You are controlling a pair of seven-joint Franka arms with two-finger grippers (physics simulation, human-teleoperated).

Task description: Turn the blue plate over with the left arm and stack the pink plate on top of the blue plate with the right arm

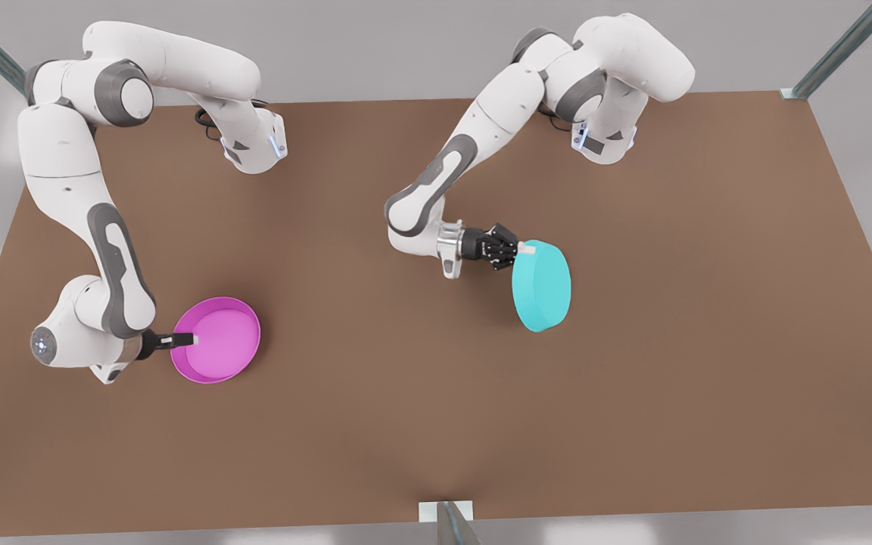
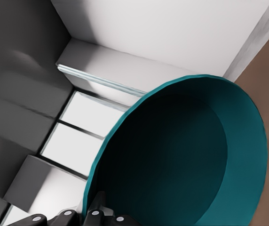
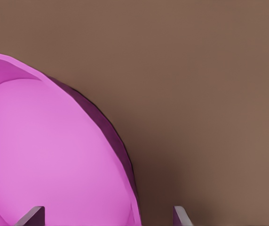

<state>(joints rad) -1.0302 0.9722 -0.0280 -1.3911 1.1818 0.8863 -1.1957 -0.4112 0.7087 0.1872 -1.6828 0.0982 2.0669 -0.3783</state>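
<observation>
The left claw (image 1: 518, 250) is clamped on the rim of the blue plate (image 1: 542, 285) and holds it up on edge above the desk (image 1: 633, 393), roughly midway across and a little toward the desk's far edge. In the front view the plate's flat base faces the camera; in the left wrist view its dark hollow (image 2: 186, 155) faces the claw's camera, with the black fingers (image 2: 97, 216) gripping at the rim. So the flip looks about half done: the plate is lifted and turned upright, but not yet laid face down.

The right claw (image 1: 182, 340) sits at the rim of the pink plate (image 1: 218, 340), near the desk's left side as the front view shows it and closer to the near edge. The right wrist view shows the two fingertips (image 3: 31, 215) spread apart, with the plate's rim (image 3: 125, 188) between them, so this claw is not yet closed on it. The pink plate appears to rest hollow-up on the desk, well apart from the blue one. The stacking is wholly left to do, and it probably waits on the blue plate being set down.

Count: one blue plate, one pink plate, two arms, two claws.
</observation>
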